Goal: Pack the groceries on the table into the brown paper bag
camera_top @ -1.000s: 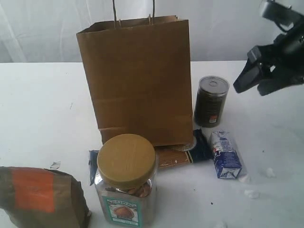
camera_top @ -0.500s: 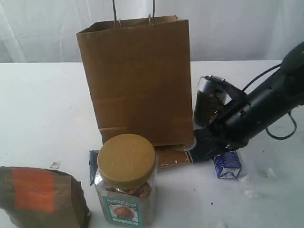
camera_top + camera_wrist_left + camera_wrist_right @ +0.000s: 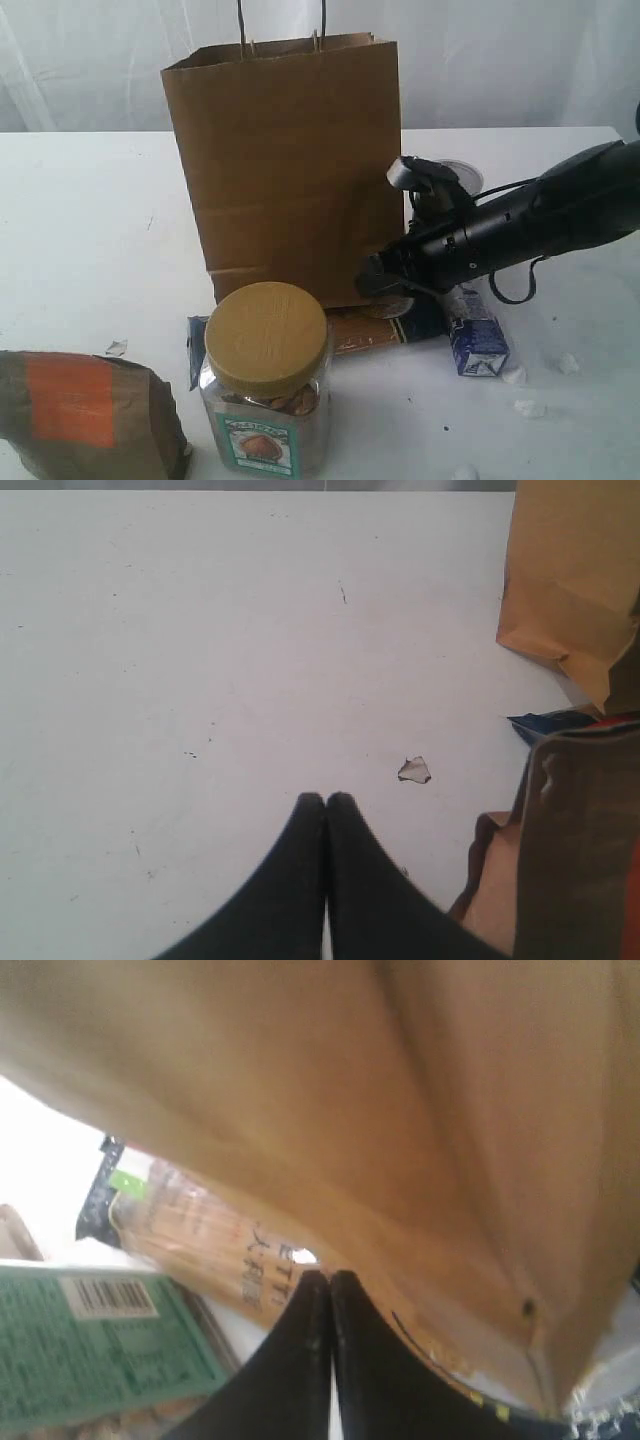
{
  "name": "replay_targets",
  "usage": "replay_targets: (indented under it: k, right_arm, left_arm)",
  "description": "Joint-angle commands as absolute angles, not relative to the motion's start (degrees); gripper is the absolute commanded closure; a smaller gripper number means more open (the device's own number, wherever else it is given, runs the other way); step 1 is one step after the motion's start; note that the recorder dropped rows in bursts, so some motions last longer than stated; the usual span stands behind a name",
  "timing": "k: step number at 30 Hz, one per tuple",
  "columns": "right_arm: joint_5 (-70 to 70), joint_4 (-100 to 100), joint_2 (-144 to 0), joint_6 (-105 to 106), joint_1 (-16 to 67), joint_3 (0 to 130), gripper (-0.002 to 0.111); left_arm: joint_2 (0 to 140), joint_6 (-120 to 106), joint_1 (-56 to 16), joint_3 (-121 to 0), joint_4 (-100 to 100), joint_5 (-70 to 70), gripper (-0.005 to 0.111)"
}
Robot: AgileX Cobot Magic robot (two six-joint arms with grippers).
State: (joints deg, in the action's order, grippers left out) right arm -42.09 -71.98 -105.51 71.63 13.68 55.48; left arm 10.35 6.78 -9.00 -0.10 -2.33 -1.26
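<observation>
Right gripper [image 3: 370, 276] now down at spaghetti packet [image 3: 195, 1235], lettering wrist-view only.

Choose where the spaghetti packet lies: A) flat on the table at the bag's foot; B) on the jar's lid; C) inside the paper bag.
A: the spaghetti packet lies flat on the table, at the base of the brown paper bag.
</observation>
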Motion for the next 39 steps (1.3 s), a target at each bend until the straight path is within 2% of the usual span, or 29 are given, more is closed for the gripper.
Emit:
replay_targets:
  k: [1, 17, 25, 30, 36, 39]
  right_arm:
    - [-40.43, -76.35, -107.47, 75.64, 13.74, 55.21, 0.108]
    - [-29.44, -86.29, -112.69, 84.06, 13.74, 55.32, 0.108]
    - [-30.41, -93.03, -115.43, 88.68, 13.74, 55.42, 0.108]
    - [-37.05, -92.92, -114.69, 88.68, 13.74, 55.31, 0.108]
    - [-29.63, -99.95, -114.65, 93.92, 13.74, 56.23, 0.108]
    - [-31.05, -99.95, -116.35, 93.92, 13.74, 58.87, 0.108]
  left_arm:
    - [10.03, 7.10, -9.43, 0.00, -2.91, -1.40, 0.107]
    - [10.03, 7.10, -9.43, 0.00, -2.91, -1.40, 0.107]
    - [10.03, 7.10, -9.43, 0.00, -2.91, -1.40, 0.107]
    - [10.03, 7.10, -9.43, 0.00, -2.91, -1.40, 0.107]
    - [10.03, 7.10, -9.43, 0.00, -2.91, -1.40, 0.107]
    - [10.03, 7.10, -9.43, 0.00, -2.91, -1.40, 0.107]
